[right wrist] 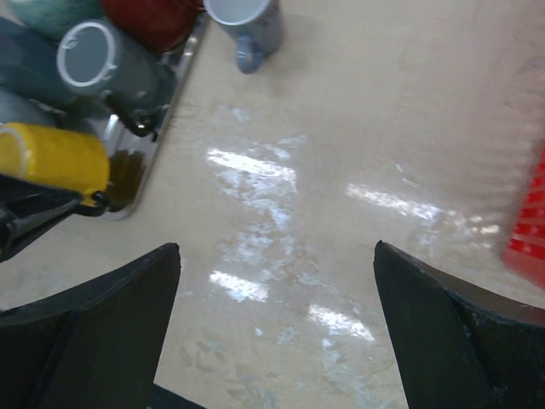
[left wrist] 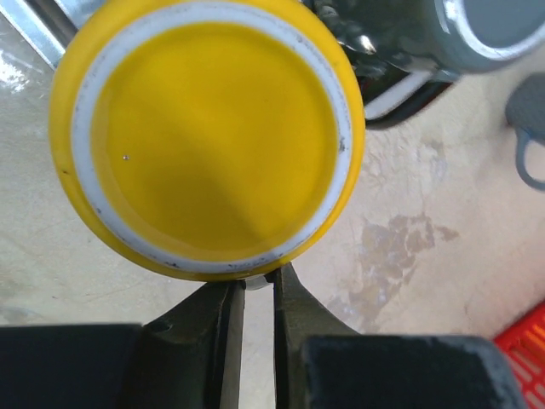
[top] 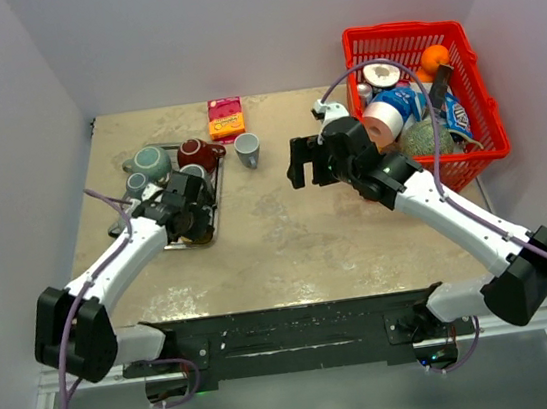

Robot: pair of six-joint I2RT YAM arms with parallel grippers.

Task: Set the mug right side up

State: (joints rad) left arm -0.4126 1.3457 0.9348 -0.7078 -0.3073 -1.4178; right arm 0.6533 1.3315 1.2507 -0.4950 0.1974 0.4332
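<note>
Left gripper [left wrist: 252, 285]: nearly closed, pinching edge of yellow mug [left wrist: 213, 128], upper left of frame. Right gripper [right wrist: 277, 256]: spread wide, empty, above surface [right wrist: 358, 128].

Bright even overhead light, white glare patches on the table [right wrist: 255, 166], soft wrist-view blur.

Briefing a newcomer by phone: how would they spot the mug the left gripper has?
Look at the metal tray on the table's left side, crowded with mugs. At its near end the left gripper pinches the yellow mug, the only yellow one there.
</note>
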